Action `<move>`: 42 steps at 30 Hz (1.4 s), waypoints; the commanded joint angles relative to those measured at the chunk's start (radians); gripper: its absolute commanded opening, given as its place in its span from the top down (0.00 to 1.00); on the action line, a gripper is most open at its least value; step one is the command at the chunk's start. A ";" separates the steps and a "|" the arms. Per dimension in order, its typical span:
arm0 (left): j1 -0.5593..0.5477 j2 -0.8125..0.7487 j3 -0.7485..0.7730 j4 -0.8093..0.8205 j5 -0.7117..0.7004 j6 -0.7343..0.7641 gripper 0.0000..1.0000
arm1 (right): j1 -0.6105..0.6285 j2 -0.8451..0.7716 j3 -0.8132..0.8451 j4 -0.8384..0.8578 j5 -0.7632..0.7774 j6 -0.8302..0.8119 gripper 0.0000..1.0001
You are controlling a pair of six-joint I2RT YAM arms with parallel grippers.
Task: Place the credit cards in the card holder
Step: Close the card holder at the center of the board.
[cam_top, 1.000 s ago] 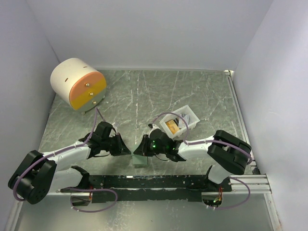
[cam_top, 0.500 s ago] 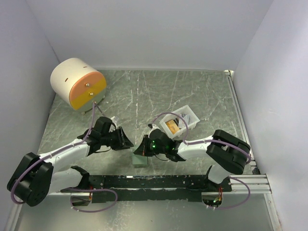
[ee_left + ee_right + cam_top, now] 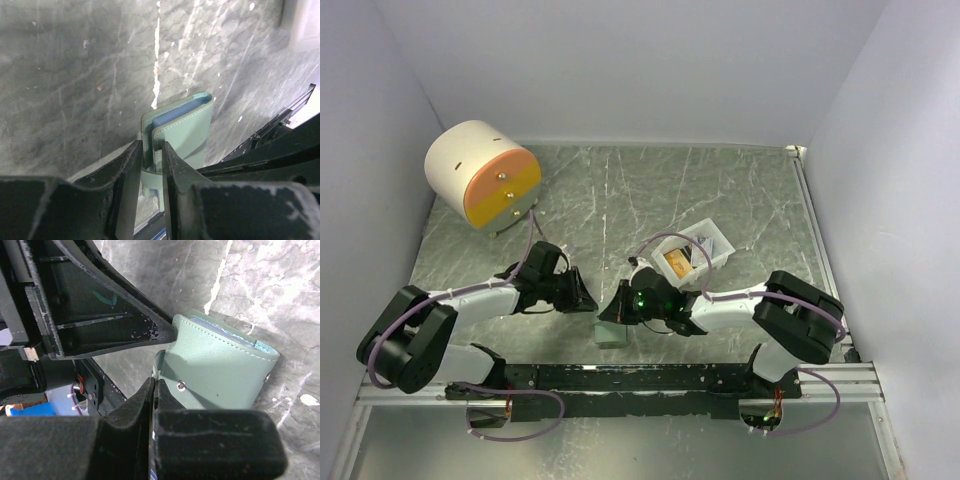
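Top view: the card holder (image 3: 612, 330) sits on the table (image 3: 720, 180) between the arms, and the cards (image 3: 675, 262) lie in the tray (image 3: 720, 243).

Left wrist: the left gripper (image 3: 150, 162) is closing on one flap.

Right wrist: the right gripper (image 3: 154, 387) is clenched on the snap tab.

I'd spread it gently and evenly so neither grip slips.

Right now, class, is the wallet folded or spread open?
Folded: the wallet's two green covers lie close together, with only a thin blue strip of lining showing between them.
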 commanded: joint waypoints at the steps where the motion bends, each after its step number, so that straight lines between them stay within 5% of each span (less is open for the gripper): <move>1: 0.009 0.027 0.016 0.031 0.018 0.030 0.68 | 0.004 -0.037 -0.001 -0.042 0.028 -0.008 1.00; 33: 0.004 -0.098 0.044 -0.077 -0.009 0.029 0.66 | 0.005 0.002 0.016 -0.192 0.066 0.016 1.00; 42: -0.059 -0.172 0.038 -0.087 0.016 -0.007 0.75 | 0.005 0.025 0.038 -0.240 0.062 0.021 1.00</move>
